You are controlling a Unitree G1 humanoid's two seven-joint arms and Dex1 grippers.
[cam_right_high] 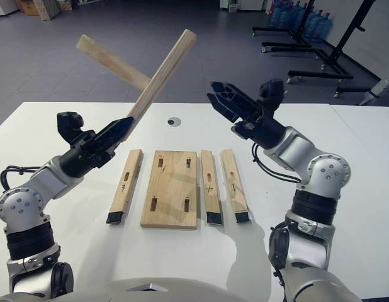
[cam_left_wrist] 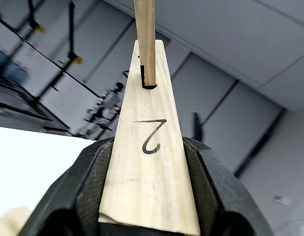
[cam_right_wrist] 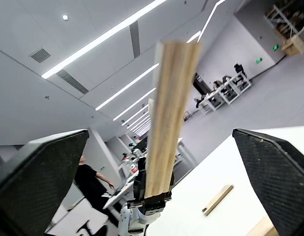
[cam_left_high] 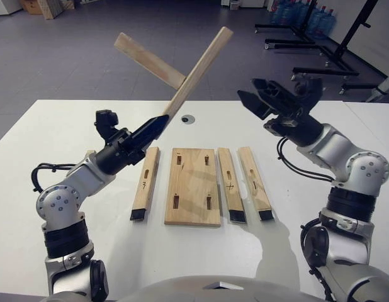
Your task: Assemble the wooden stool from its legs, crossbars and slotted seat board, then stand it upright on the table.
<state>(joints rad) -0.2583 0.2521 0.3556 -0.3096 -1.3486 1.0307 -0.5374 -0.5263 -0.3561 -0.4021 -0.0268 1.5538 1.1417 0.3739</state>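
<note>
My left gripper (cam_left_high: 155, 128) is shut on the lower end of a wooden leg (cam_left_high: 197, 72), held slanting up above the table's far middle. A crossbar (cam_left_high: 147, 60) is stuck through the leg's slot near its top and juts out to the left. In the left wrist view the leg (cam_left_wrist: 148, 162) carries a hand-drawn number. My right gripper (cam_left_high: 256, 95) hangs open in the air to the right of the leg, fingers (cam_right_wrist: 39, 172) spread wide, holding nothing. The slotted seat board (cam_left_high: 193, 186) lies flat on the table, with one leg (cam_left_high: 146, 182) to its left and two (cam_left_high: 231, 184) (cam_left_high: 254, 182) to its right.
The white table (cam_left_high: 68, 132) has a small round hole (cam_left_high: 188, 118) behind the board. Another wooden piece (cam_right_wrist: 218, 199) lies on the table near my left arm. Black wheeled stands (cam_left_high: 320, 56) are on the floor beyond the table at the back right.
</note>
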